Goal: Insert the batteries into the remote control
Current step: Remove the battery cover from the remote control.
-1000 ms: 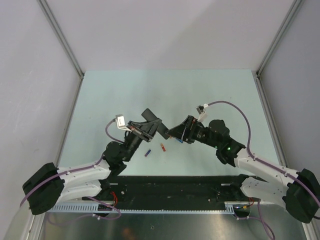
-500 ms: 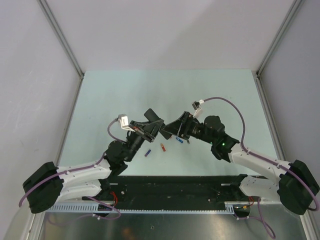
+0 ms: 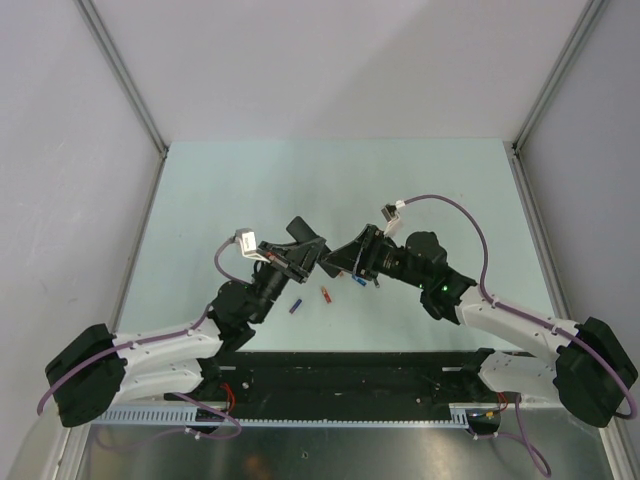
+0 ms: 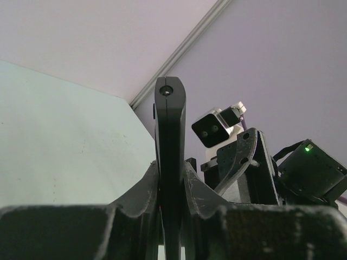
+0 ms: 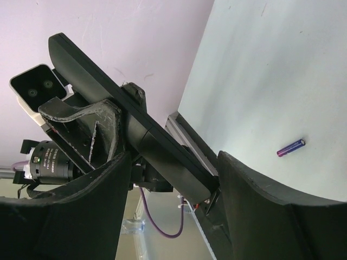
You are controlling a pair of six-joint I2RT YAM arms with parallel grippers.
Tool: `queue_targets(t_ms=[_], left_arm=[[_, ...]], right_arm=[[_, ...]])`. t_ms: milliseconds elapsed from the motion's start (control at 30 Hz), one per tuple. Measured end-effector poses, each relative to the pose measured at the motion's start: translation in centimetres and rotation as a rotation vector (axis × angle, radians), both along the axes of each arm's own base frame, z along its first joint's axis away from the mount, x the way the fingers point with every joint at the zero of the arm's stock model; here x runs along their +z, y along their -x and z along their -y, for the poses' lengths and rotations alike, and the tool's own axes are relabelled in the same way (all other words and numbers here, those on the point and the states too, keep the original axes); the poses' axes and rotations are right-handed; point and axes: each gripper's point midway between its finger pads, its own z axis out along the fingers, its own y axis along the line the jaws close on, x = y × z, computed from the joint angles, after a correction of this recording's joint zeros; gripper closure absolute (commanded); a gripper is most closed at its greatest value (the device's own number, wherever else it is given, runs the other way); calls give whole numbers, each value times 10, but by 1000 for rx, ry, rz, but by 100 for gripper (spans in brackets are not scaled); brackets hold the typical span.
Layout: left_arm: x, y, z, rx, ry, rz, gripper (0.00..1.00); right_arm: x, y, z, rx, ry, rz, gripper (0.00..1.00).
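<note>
Left wrist view has the left gripper (image 4: 171,189) clamped on the slim flat black remote control (image 4: 169,130), which stands edge-on and upright between its fingers, above the pale green table (image 4: 65,135). Right wrist view alone shows the right gripper (image 5: 172,157) spread wide, the remote's lower end slanting between its fingers, and one small purple-blue cylindrical battery (image 5: 291,147) lying on the table. Top external view adds three loose batteries near the grippers: a purple cell (image 3: 295,306), an orange-red cell (image 3: 325,294) and a blue cell (image 3: 357,280).
</note>
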Motion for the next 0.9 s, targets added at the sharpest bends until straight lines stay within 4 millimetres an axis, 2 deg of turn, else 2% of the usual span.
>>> queue_targets(t_ms=[267,567,633,733,767,900], left_arm=[[2,1,-1,1,4,0,100],[3,-1,-4,14,23,-12,100],[3,-1,-5,16,25,-13,100],[4,-1,-5,15,28,-14,100],[4,0,-4,13,27,-14,100],[5,0,-4,7,31,-14,100]], right_arm=[[-1,0,0,0,2,-6,48],[-1,1,-1,5,1,-5,52],[0,1,-1,6,1,-2,48],[0,1,-1,7,1,-1,27],[0,1,-1,8,2,-4,17],[-1,1,-1,7,2,-13,2]])
